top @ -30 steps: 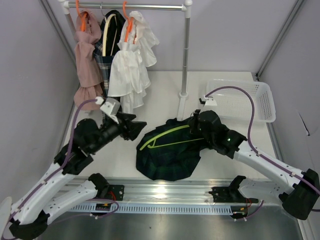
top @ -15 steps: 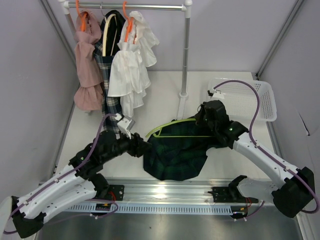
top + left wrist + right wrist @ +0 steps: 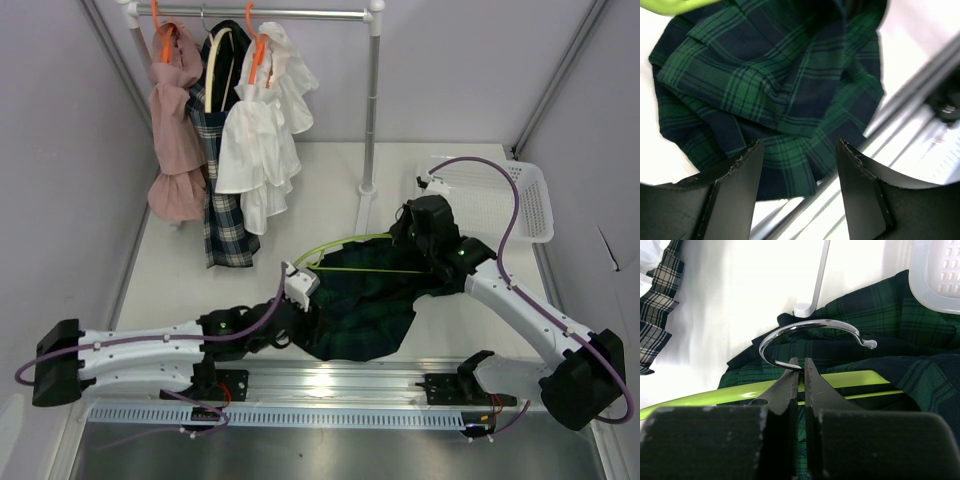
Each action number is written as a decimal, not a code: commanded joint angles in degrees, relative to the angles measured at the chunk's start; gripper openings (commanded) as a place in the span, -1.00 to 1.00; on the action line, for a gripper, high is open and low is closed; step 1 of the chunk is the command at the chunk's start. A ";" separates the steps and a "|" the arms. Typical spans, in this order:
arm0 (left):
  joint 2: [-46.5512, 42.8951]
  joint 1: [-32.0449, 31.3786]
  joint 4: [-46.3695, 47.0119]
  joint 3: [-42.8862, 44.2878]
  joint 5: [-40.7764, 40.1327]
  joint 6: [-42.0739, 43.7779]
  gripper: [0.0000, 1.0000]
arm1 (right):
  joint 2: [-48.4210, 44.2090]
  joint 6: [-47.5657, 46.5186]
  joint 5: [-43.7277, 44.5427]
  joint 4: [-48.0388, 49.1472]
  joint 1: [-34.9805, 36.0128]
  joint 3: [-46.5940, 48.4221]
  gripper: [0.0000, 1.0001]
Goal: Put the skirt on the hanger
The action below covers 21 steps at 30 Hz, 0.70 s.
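Tightly closed right pincer (image 3: 800, 361) grips the metal hook (image 3: 810, 326) of the green hanger (image 3: 850, 380). One end of the hanger is tucked under skirt cloth. Part-open left pincer (image 3: 800, 150) holds nothing and hovers over the skirt hem. The dark green plaid skirt (image 3: 365, 310) is bunched on the bench (image 3: 320, 180) near the front edge. A white basket (image 3: 500, 200) sits at right rear. The rail (image 3: 290, 14) at the back has three garments (image 3: 255, 140) hanging.

Bright, even light — table (image 3: 730, 315) blown white, foreground soft.
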 commanded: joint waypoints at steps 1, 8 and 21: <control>5.01 -3.96 5.29 2.04 -13.70 -3.27 0.29 | -0.22 0.21 0.35 0.33 -0.65 2.46 -1.00; 16.88 -12.23 0.73 7.58 -24.87 -3.88 0.34 | -0.84 -0.05 0.00 -0.02 -1.00 2.28 -1.00; 25.76 -14.61 -4.73 11.63 -30.59 -7.93 0.35 | -1.98 0.12 -0.62 0.06 -1.18 1.84 -1.00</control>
